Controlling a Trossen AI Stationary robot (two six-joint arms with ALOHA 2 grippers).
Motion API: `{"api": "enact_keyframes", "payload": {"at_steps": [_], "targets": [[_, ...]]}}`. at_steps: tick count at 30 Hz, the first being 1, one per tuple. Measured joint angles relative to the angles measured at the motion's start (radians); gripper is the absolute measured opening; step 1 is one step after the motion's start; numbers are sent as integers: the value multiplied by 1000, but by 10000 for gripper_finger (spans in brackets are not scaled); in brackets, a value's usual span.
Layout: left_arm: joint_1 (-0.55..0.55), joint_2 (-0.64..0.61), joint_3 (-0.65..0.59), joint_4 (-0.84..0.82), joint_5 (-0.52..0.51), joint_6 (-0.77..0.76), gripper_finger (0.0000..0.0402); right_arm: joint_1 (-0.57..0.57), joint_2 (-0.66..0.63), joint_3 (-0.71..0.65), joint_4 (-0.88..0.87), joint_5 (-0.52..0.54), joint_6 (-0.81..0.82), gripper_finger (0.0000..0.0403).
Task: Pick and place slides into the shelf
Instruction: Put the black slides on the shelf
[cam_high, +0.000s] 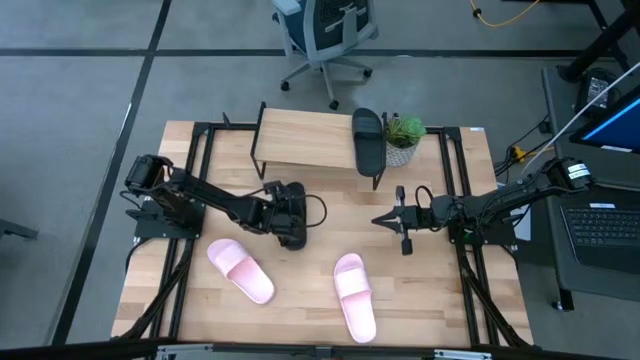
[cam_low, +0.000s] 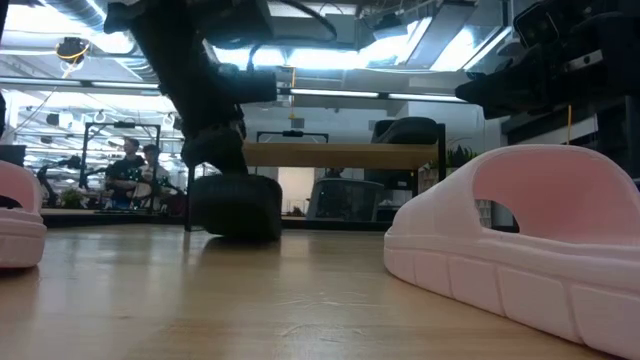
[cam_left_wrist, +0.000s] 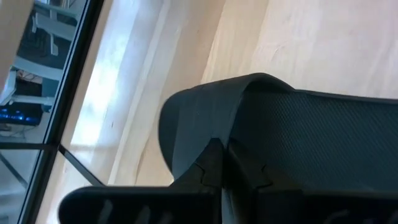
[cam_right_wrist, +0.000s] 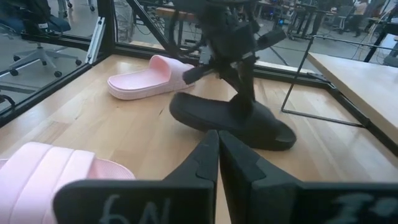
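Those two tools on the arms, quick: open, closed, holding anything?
Left tool: closed on the black slide just above the table.
Right tool: closed, holding nothing, waiting over the table.

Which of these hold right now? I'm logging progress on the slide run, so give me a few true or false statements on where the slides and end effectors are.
1. One black slide lies on the shelf. True.
2. Both pink slides are on the shelf. False: the left pink slide and the right pink slide both lie on the table.
3. The left end effector is shut on the second black slide. True.
4. The right end effector holds a pink slide. False: it is shut and holds nothing, hanging over bare table.
5. A potted plant stands at the shelf's right end. True.
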Motion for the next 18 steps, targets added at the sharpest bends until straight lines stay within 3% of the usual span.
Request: {"api": "enact_keyframes", "payload": {"at_steps": [12,18], "targets": [[-27,-9,106,-22,-6,100,0,-1,0,0,-2,37,8,16],[-59,-74,142,-43,-8,105,0,-1,0,0,-8,36,8,16]]}}
